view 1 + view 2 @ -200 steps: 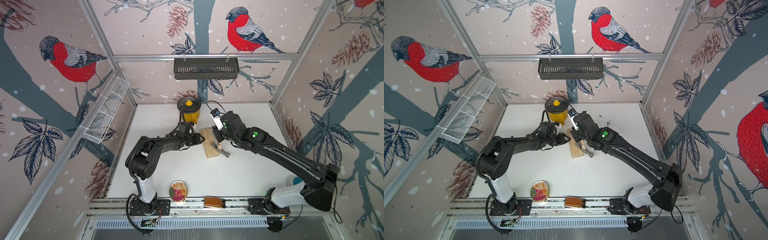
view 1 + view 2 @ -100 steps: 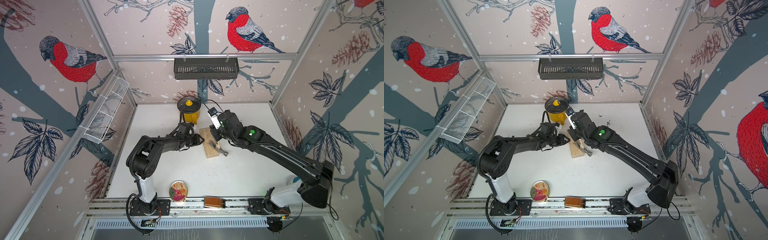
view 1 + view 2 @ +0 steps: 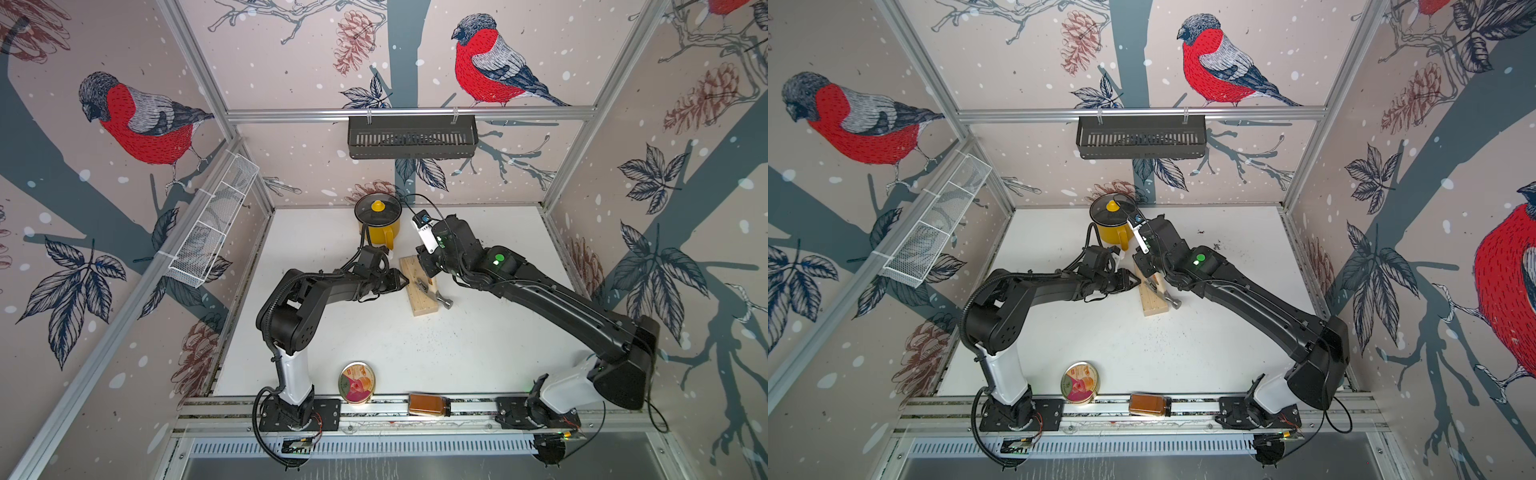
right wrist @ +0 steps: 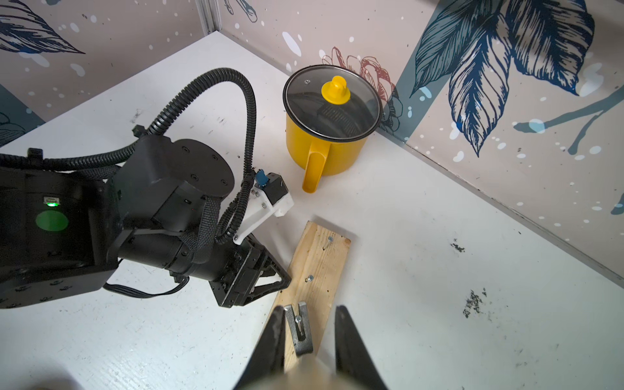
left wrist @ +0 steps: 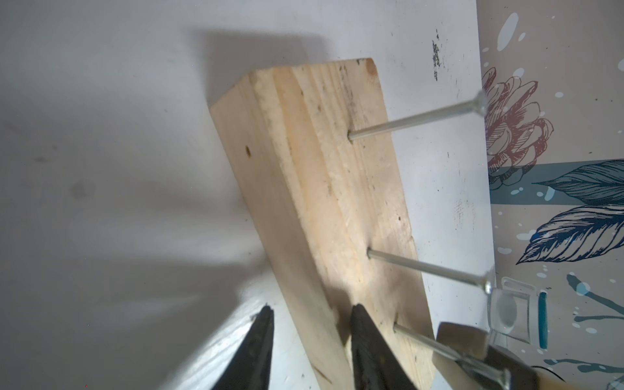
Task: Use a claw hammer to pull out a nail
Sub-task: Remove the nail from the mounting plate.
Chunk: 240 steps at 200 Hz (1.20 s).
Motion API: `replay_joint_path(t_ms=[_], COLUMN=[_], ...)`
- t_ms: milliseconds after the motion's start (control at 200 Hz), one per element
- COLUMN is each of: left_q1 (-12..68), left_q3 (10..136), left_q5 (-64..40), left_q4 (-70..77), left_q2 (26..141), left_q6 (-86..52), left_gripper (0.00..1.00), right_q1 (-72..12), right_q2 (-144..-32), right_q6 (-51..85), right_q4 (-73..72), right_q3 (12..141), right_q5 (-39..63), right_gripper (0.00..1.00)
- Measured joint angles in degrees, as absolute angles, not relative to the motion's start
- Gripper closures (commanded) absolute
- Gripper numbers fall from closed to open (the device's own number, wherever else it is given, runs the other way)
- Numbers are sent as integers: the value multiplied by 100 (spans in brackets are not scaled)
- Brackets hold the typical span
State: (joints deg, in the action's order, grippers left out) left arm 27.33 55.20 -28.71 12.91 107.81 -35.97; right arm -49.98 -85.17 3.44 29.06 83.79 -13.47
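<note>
A: When counted from left to right, how many of each?
B: One white wire basket [image 3: 208,237] on the left wall [image 3: 124,299]. One left gripper [image 5: 312,314]. One round tin [image 3: 356,382] by the front rail [image 3: 386,409], one yellow pot [image 3: 376,239] at the back. One wooden block [image 3: 424,305] bearing three nails [image 5: 418,118]. One claw hammer [image 4: 300,344]. One amber jar [image 3: 428,405] on the rail. One right gripper [image 4: 310,308].
A: State of the left gripper?
B: Jaws partly apart, astride the block's long edge: one finger [image 5: 368,354] on the top face, its mate low by the table [image 5: 101,202]. Pinching or not: not yet.
A: And of the right?
B: Clamped tight on the hammer's pale handle.
A: Whereabouts of the hammer, and heading?
B: Sits on the block, between the two grippers. Head crosswise: forked claw toward the left arm [image 3: 332,286], slotted round the nail farthest from the pot; striking face out past the block's right edge. Long axis of the handle steep, rising from the head into the right gripper, leaning toward the back wall [image 3: 478,183].
</note>
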Motion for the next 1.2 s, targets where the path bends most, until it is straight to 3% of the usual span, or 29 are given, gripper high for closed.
replay_joint_path(t_ms=[375, 1201], left_q1=[2733, 2539], left_q3=[5577, 5682], left_q5=[-2912, -2683], left_q4=[1479, 1238], left_q2=[10906, 10873], left_q6=[-3594, -3363], left_gripper=[67, 67], right_q1=[-4672, -4370], right_q2=[-8381, -7697], right_q6=[318, 408], right_q4=[2727, 1732], right_q3=[8134, 7107], right_q5=[-1007, -436], right_gripper=[100, 100])
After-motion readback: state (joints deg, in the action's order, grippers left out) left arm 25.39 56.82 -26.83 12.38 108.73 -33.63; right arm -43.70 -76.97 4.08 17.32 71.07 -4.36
